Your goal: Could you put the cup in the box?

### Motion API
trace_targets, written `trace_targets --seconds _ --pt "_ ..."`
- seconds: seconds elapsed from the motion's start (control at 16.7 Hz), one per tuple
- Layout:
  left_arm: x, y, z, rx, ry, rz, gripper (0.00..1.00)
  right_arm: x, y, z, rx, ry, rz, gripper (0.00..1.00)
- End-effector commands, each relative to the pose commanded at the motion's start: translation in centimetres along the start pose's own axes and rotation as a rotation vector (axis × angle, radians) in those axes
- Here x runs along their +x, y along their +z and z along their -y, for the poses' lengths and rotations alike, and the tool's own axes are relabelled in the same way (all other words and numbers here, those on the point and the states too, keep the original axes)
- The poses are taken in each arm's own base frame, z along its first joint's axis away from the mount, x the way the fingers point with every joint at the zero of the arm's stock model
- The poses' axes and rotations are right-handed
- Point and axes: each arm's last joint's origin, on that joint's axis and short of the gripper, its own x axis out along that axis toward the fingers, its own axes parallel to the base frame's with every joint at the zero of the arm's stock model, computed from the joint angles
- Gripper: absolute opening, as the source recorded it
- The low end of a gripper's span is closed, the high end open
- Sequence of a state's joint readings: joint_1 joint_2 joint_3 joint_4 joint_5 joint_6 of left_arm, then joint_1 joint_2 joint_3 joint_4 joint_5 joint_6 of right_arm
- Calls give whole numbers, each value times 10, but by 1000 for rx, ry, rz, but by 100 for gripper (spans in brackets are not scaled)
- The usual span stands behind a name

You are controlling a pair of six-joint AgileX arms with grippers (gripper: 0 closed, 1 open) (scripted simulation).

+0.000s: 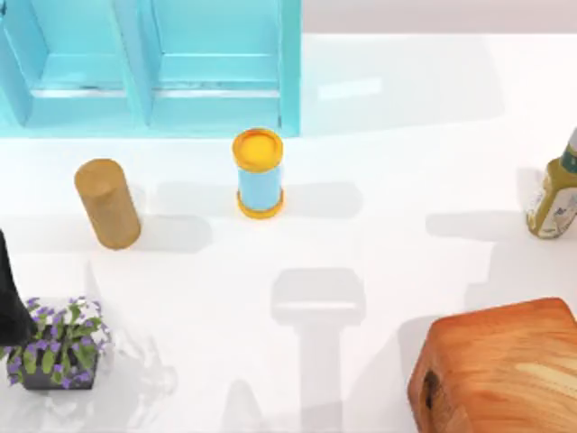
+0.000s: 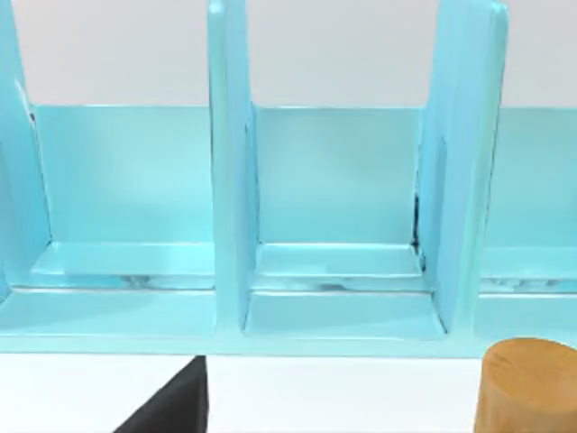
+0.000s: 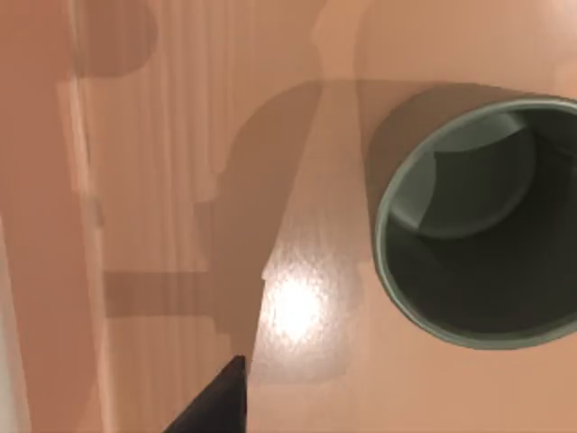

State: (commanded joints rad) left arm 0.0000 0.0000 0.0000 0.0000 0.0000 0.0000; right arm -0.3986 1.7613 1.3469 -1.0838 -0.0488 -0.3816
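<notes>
Right tool state I cannot tell; a dark fingertip (image 3: 221,397) hangs above the small grey-green cylindrical cup (image 3: 478,216), which stands upright on glossy reddish wood, seemingly the brown wooden box (image 1: 500,370). Placement looks done, retreat remaining. Left tool (image 1: 11,298) sits parked beside the potted purple flowers (image 1: 59,347).

grey-green cup (image 3: 478,216) upright on wooden box (image 3: 180,180).

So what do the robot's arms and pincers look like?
Very little of them shows. At the top view's left edge, a plain black, smooth, curved piece of the left arm rises beside the flower pot. Each wrist view catches a black pointed tip: left pincer, right pincer. No cables or markings are visible.
</notes>
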Motion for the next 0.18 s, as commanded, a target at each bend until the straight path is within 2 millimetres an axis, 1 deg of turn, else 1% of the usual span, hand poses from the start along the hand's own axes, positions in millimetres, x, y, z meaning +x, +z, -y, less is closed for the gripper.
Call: trace_targets --seconds 0.18 --pt "0 0 0 0 0 0 100 0 0 0 0 0 0 100"
